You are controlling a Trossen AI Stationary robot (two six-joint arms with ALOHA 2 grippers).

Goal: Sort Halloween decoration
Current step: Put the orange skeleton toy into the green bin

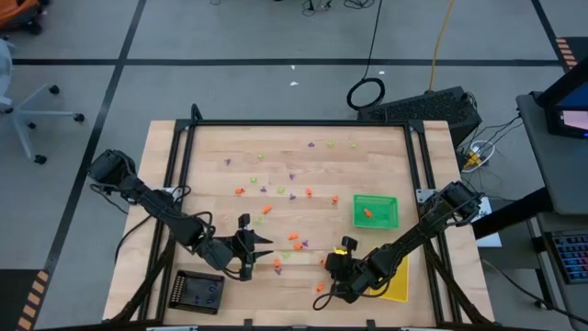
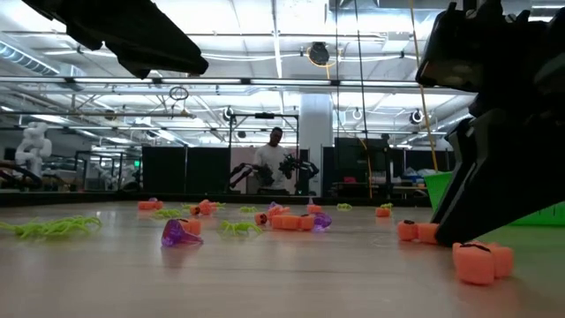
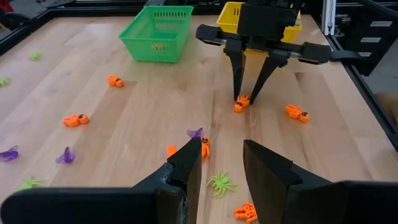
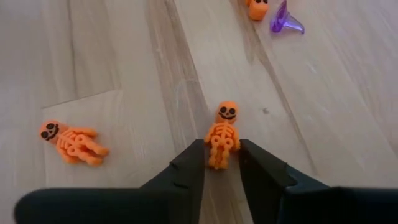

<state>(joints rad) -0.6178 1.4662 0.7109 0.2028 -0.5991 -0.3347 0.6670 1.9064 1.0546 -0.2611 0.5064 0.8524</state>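
R gripper (image 4: 221, 163) pinching orange skeleton (image 4: 222, 134) legs, long axis along fingers, head outward

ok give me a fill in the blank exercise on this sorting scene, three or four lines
1. The right gripper has its fingers on either side of an orange ____ on the table.
2. The basket that already holds an orange trinket is ____ in colour.
3. The left gripper holds ____.
4. The tray beside the left gripper is ____ in colour.

Missing words: skeleton; green; nothing; black

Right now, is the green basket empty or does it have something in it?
Not empty: the green basket holds an orange trinket on its floor.
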